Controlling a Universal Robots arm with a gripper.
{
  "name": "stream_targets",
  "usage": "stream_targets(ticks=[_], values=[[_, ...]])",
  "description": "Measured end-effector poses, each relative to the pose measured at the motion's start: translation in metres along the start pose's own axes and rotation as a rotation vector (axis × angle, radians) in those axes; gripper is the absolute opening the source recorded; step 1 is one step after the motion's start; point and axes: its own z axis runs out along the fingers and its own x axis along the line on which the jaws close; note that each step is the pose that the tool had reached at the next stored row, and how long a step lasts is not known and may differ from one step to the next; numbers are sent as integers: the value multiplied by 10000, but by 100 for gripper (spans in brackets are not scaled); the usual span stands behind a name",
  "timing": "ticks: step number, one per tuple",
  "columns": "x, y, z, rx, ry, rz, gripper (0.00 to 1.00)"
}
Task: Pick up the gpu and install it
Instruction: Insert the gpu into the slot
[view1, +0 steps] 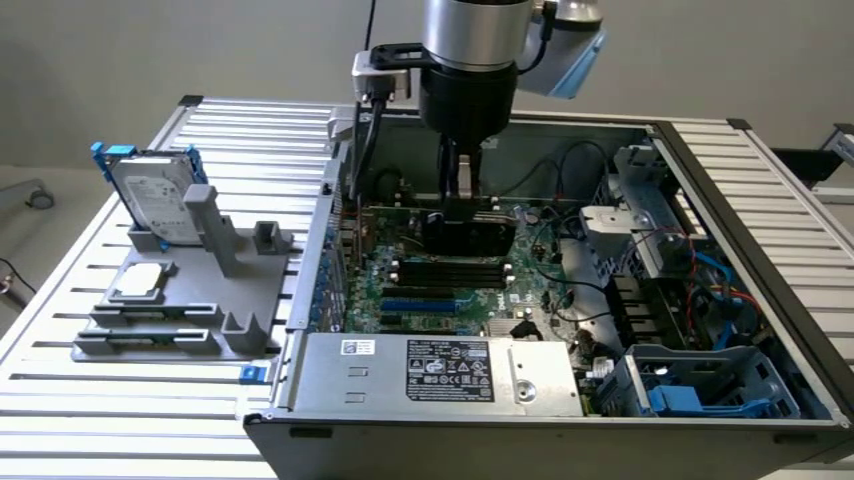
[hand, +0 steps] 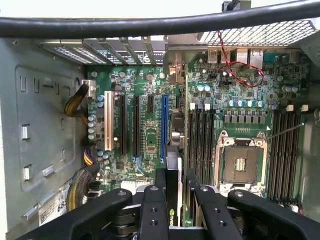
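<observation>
The gpu (view1: 467, 236) hangs upright inside the open computer case, its black shroud facing the exterior camera and its green board edge just above the motherboard (view1: 441, 285). My gripper (view1: 463, 205) comes straight down from above and is shut on the card's top edge. In the wrist view the gpu (hand: 173, 165) appears edge-on between my black fingers (hand: 160, 186), in line with the gap between the blue slot (hand: 164, 127) and the memory slots (hand: 200, 140). I cannot tell whether the card touches a slot.
A grey stand (view1: 187, 300) at the exterior view's left holds a silver hard drive with a blue frame (view1: 154, 195) and a small flat silver processor (view1: 140, 282). A power supply (view1: 441, 370) fills the case front. Cables and drive cages (view1: 694, 300) crowd the right side.
</observation>
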Motion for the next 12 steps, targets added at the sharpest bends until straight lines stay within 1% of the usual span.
stream_targets(ticks=[10, 11, 12], values=[[13, 5, 174, -1, 11, 0, 27], [13, 5, 201, -1, 29, 0, 27], [15, 5, 207, -2, 40, -1, 27]])
